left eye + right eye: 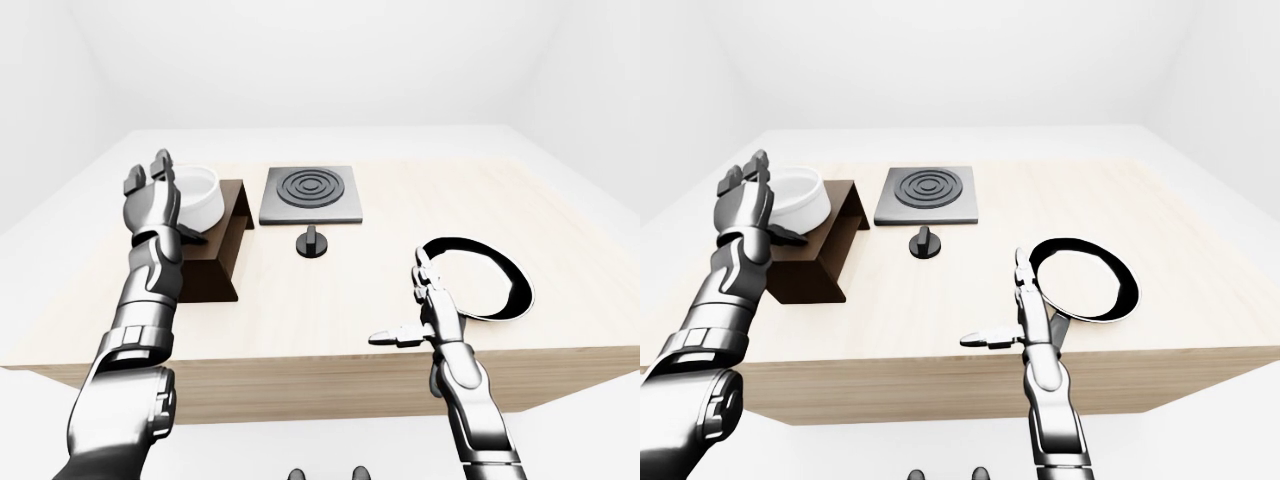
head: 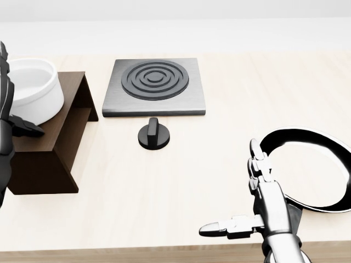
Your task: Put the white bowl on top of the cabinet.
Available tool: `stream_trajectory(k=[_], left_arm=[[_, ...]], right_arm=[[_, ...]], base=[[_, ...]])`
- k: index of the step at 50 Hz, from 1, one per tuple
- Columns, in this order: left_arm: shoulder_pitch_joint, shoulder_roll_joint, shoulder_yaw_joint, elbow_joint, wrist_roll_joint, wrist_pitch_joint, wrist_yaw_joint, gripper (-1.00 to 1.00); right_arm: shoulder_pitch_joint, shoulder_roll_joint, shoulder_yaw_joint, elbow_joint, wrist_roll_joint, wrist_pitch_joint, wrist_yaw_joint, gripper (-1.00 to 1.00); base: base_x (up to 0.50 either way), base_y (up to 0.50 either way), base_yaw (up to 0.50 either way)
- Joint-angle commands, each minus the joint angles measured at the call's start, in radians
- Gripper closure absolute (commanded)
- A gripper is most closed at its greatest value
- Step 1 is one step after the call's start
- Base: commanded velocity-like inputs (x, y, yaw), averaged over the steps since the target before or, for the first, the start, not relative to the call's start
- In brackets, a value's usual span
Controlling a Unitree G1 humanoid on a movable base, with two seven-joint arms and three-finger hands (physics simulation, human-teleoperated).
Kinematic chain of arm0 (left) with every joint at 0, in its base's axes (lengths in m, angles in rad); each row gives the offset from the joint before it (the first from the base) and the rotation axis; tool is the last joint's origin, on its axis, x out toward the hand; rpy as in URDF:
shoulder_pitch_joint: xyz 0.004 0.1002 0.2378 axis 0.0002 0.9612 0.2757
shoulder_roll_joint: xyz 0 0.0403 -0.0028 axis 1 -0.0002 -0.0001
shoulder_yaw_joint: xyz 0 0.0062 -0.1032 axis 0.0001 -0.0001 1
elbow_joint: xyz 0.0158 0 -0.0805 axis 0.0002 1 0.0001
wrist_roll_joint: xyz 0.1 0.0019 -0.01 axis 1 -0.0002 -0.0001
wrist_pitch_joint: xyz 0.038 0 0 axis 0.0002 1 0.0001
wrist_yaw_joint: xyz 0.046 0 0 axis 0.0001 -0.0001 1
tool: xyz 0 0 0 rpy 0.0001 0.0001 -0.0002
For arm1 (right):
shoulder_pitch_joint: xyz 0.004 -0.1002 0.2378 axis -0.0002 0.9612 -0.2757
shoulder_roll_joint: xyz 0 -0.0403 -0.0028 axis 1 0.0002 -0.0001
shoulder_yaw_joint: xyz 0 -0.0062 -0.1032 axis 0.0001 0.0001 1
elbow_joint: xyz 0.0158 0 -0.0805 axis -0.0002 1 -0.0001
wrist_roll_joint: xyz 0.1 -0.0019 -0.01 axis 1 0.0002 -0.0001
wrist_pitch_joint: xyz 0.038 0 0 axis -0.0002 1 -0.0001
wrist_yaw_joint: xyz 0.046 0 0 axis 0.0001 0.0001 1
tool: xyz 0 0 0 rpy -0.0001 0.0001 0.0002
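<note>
The white bowl (image 2: 32, 90) rests on top of the dark brown cabinet (image 2: 55, 150) at the left of the table. My left hand (image 1: 152, 195) stands just left of the bowl with its fingers spread open; the thumb reaches under the bowl's side. It holds nothing. My right hand (image 2: 249, 192) is open and empty, upright above the table near its bottom edge, beside the black pan.
A grey hotplate (image 2: 155, 86) with rings lies at the table's middle, with a black knob (image 2: 153, 134) just below it. A black pan with a white inside (image 2: 310, 170) lies at the right. The wooden table (image 1: 330, 300) ends close to my body.
</note>
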Motion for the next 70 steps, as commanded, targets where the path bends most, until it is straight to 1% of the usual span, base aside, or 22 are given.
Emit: stream_trajectory(k=[1,18,19,22,23,26,30,32,37,47,52,56,57,58,59,60,61,62,63,65,66,70], left_arm=[[0.015,-0.007,-0.004,-0.001,0.003,0.000,-0.012,-1.00],[0.031,-0.010,0.001,-0.021,0.006,0.000,-0.015,-1.00],[0.084,-0.013,-0.004,-0.137,0.026,0.000,-0.054,-1.00],[0.114,-0.019,0.003,-0.206,0.050,0.000,-0.086,-1.00],[0.143,-0.021,0.005,-0.283,0.073,0.000,-0.113,-1.00],[0.167,-0.029,0.012,-0.337,0.104,0.000,-0.146,-1.00],[0.220,-0.049,0.018,-0.488,0.190,0.000,-0.205,-1.00],[0.221,-0.053,0.024,-0.493,0.199,0.000,-0.211,-1.00],[0.278,-0.093,0.024,-0.676,0.307,0.000,-0.295,-1.00],[0.346,-0.148,0.036,-0.853,0.449,0.000,-0.388,-1.00],[0.367,-0.175,0.042,-0.927,0.491,0.000,-0.420,-1.00],[0.414,-0.216,0.046,-1.033,0.459,0.000,-0.418,-1.00],[0.443,-0.242,0.045,-1.067,0.408,0.000,-0.416,-1.00],[0.459,-0.246,0.041,-1.069,0.424,0.000,-0.396,-1.00],[0.474,-0.256,0.043,-1.083,0.393,0.000,-0.370,-1.00],[0.484,-0.269,0.044,-1.106,0.349,0.000,-0.372,-1.00],[0.517,-0.282,0.032,-1.141,0.356,0.000,-0.362,-1.00],[0.532,-0.291,0.031,-1.161,0.325,0.000,-0.359,-1.00],[0.533,-0.291,0.031,-1.162,0.322,0.000,-0.359,-1.00],[0.560,-0.312,0.018,-1.217,0.299,0.000,-0.362,-1.00],[0.584,-0.332,0.014,-1.256,0.261,0.000,-0.368,-1.00],[0.620,-0.359,-0.010,-1.355,0.213,0.000,-0.386,-1.00]], right_arm=[[0.004,0.001,0.003,-0.004,-0.003,0.000,0.001,-1.00],[0.008,0.002,0.006,-0.004,-0.006,-0.003,0.002,-1.00],[0.002,0.002,0.006,0.008,-0.008,-0.009,-0.001,-1.00],[0.003,0.003,0.008,0.010,-0.009,-0.011,-0.002,-1.00],[0.005,0.003,0.009,0.004,-0.010,-0.008,-0.002,-1.00],[0.004,0.003,0.008,0.006,-0.009,-0.009,-0.002,-1.00],[0.006,0.003,0.010,0.006,-0.010,-0.011,-0.002,-1.00],[0.006,0.003,0.010,0.006,-0.010,-0.011,-0.002,-1.00],[0.007,0.004,0.010,0.003,-0.010,-0.010,-0.002,-1.00],[0.011,0.003,0.011,-0.002,-0.010,-0.010,0.000,-1.00],[0.012,0.004,0.012,-0.005,-0.011,-0.008,0.001,-1.00],[0.011,0.004,0.012,-0.001,-0.011,-0.012,0.000,-1.00],[0.010,0.004,0.012,0.001,-0.011,-0.012,0.000,-1.00],[0.011,0.004,0.012,-0.001,-0.011,-0.012,-0.001,-1.00],[0.012,0.004,0.012,-0.002,-0.011,-0.011,-0.001,-1.00],[0.012,0.004,0.012,-0.003,-0.011,-0.011,-0.001,-1.00],[0.013,0.005,0.012,-0.013,-0.010,-0.004,-0.001,-1.00],[0.015,0.006,0.013,-0.021,-0.009,0.001,0.000,-1.00],[0.016,0.006,0.013,-0.022,-0.009,0.001,0.000,-1.00],[0.014,0.006,0.010,-0.035,-0.006,0.010,0.000,-1.00],[0.016,0.006,0.008,-0.048,-0.002,0.017,0.001,-1.00],[0.019,0.006,0.004,-0.073,0.004,0.017,0.000,-1.00]], base=[[0.00,0.00,0.00],[0.00,0.00,0.00],[0.00,0.00,0.00],[0.00,0.00,0.00],[0.00,0.00,0.00],[0.00,0.00,0.00],[0.00,0.00,0.00],[0.00,0.00,0.00],[0.00,0.00,0.00],[0.00,0.00,0.00],[0.00,0.00,0.00],[0.00,0.00,0.00],[0.00,0.00,0.00],[0.00,0.00,0.00],[0.00,0.00,0.00],[0.00,0.00,0.00],[0.00,0.00,0.00],[0.00,0.00,0.00],[0.00,0.00,0.00],[0.00,0.00,0.00],[0.00,0.00,0.00],[0.00,0.00,0.00]])
